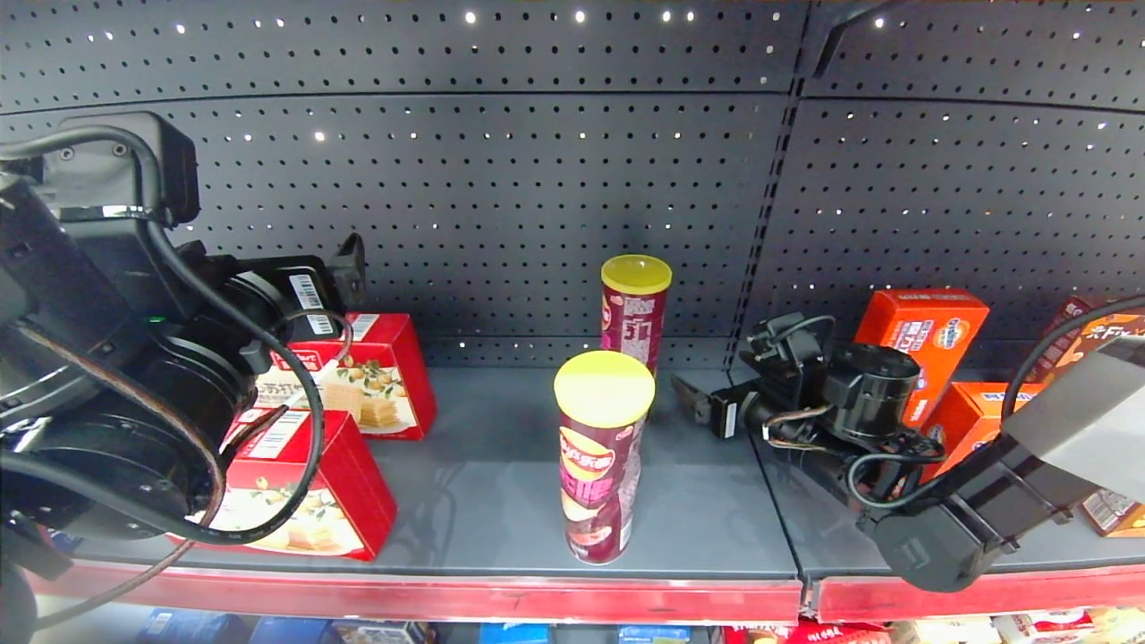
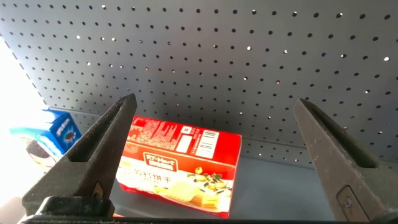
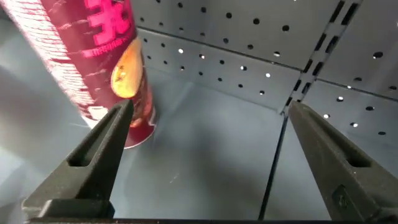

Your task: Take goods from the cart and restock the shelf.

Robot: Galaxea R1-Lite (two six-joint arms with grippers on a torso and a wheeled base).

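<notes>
Two maroon chip cans with yellow lids stand upright on the grey shelf (image 1: pixel 483 501): a front can (image 1: pixel 601 456) near the edge and a rear can (image 1: pixel 633 309) by the pegboard. My right gripper (image 1: pixel 691 398) is low over the shelf just right of the cans, open and holding nothing. In the right wrist view the rear can (image 3: pixel 106 68) stands beyond one finger of the right gripper (image 3: pixel 210 107), apart from it. My left gripper (image 1: pixel 344 268) hangs open above a red cracker box (image 1: pixel 376 376); in the left wrist view that box (image 2: pixel 180 165) lies between the wide-spread fingers of the left gripper (image 2: pixel 214 102).
A second red cracker box (image 1: pixel 304 492) lies at the shelf's front left. Orange boxes (image 1: pixel 926 335) stand behind my right arm. A blue package (image 2: pixel 56 134) sits beside the red box. A dark pegboard wall (image 1: pixel 501 197) closes the back; a red lip (image 1: pixel 429 595) runs along the front.
</notes>
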